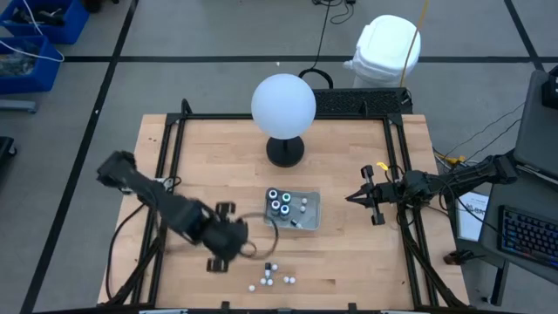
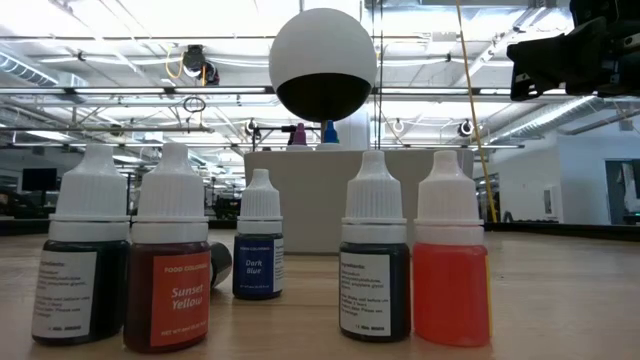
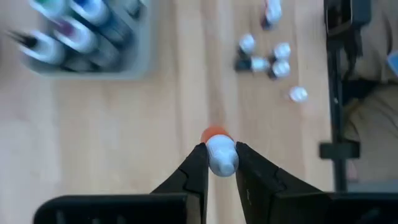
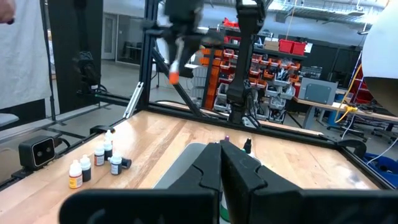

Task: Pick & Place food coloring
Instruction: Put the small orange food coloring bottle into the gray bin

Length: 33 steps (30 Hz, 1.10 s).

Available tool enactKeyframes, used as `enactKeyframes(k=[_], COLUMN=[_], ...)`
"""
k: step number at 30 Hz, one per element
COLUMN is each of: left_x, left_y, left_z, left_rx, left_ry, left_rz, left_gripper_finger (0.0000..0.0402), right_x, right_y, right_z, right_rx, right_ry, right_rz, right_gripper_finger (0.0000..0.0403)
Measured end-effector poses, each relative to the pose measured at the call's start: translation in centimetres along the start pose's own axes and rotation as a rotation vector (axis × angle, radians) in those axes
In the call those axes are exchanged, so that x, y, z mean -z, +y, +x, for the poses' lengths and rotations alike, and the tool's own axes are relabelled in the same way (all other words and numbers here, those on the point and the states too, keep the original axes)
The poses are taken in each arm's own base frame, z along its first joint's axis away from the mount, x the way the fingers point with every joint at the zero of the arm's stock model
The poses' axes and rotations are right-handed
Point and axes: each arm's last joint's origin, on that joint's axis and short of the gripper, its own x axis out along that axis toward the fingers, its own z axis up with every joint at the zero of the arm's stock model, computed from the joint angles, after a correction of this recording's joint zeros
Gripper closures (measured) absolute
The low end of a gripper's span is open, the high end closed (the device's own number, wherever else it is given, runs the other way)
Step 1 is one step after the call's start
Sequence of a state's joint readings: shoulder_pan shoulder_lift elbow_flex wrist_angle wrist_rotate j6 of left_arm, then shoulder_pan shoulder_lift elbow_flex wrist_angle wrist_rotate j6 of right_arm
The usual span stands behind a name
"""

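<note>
While six small food colouring bottles [image 2: 270, 262] stand in a loose cluster at the near edge of the wooden bench [image 1: 349, 262], the left claw [image 3: 216, 163] hangs above the boards just to their left, its two dark fingers pinching a tiny bottle with a white cap and orange contents [image 3: 217, 151]. In the low view the nearest bottles read as a dark one at the far left, a red-brown one labelled Sunset Yellow [image 2: 176, 265], a smaller Dark Blue one set a little further back, another dark one, and an orange-red one [image 2: 451, 265] at the right; each wears a white ribbed cap. A further bottle lies on its side among them. Beyond the cluster, near the middle of the bench, sits the clear rectangular tray [image 1: 312, 215], which holds four larger dark round bottles with white and teal tops [image 1: 279, 201] at its left end and a few small white-topped ones beside them. To the right of the tray, well apart from it, the right claw [image 1: 353, 198] waits above the bench with its fingers pressed together and nothing between them. Farthest back, behind the tray, stands the big white globe [image 1: 283, 105] on its black base.
</note>
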<state>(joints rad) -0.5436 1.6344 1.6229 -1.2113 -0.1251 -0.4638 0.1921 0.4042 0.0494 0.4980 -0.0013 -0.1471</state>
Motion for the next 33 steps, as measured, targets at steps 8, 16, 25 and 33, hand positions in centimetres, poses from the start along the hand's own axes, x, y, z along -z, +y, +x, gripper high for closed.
enactKeyframes(k=[8, 16, 25, 33], left_x=[1.4, 1.9, -2.8, -9.0], left_y=[5.8, 9.7, 9.9, 9.2], left_z=[-3.3, -1.1, 3.3, 5.4], left_rx=[-0.056, -0.056, -0.015, -0.05], left_ry=[-0.144, -0.238, -0.118, -0.055], left_rz=[0.049, 0.023, 0.105, 0.215], left_gripper_finger=[0.0339, 0.0339, 0.0336, 0.0333], right_x=[0.0, -0.1, 0.1, 0.4], right_y=[0.0, 0.0, -0.2, -0.7], right_z=[0.0, 0.0, 0.1, 0.0], right_rx=[0.0, 0.005, 0.083, 0.268], right_ry=[0.0, -0.006, 0.022, 0.081], right_rz=[0.003, 0.002, -0.014, -0.068], right_gripper_finger=[0.0403, 0.0403, 0.0403, 0.0403])
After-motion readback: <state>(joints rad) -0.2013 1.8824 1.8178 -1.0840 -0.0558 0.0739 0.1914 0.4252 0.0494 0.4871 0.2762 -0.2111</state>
